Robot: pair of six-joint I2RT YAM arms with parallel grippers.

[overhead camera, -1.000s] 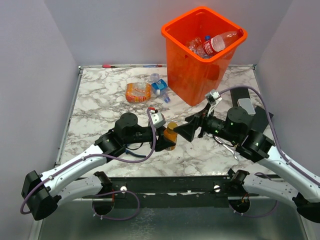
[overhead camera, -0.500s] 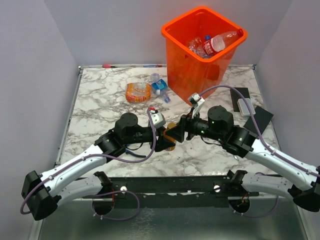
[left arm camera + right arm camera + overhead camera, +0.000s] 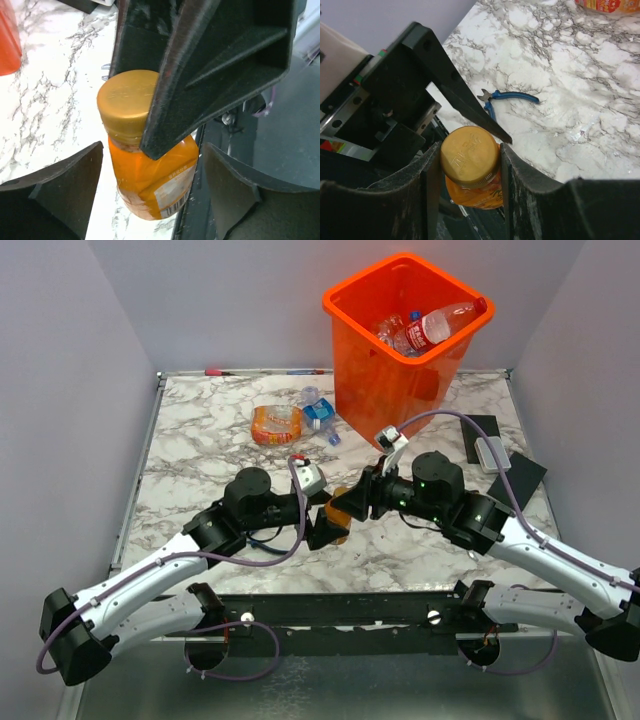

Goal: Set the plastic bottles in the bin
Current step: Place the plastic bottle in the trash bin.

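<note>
the marble tabletop fills the middle of the overhead view. the orange bin stands at its upper right, with a red-labelled bottle lying across the rim and other clear ones inside.

the two arms meet at the centre of that view, below and left of the bin, with the orange bottle between them. the left fingers are spread wide, one on each side of the bottle's body and not touching it. the right fingers are pressed against both sides of its gold cap, pinching it.

the bottle seems to be lifted off the tabletop, carried by the cap alone. it looks full of orange drink, so it is probably heavier than the crushed empties, and its smooth body would be slippery. the cap and neck are the stiffest place to hold, but a full bottle may swing or slip there, so the carry to the bin should be gentle.

a crushed orange-labelled bottle and a blue-labelled bottle lie left of the bin. both look light and springy. blue-handled pliers lie nearby.
</note>
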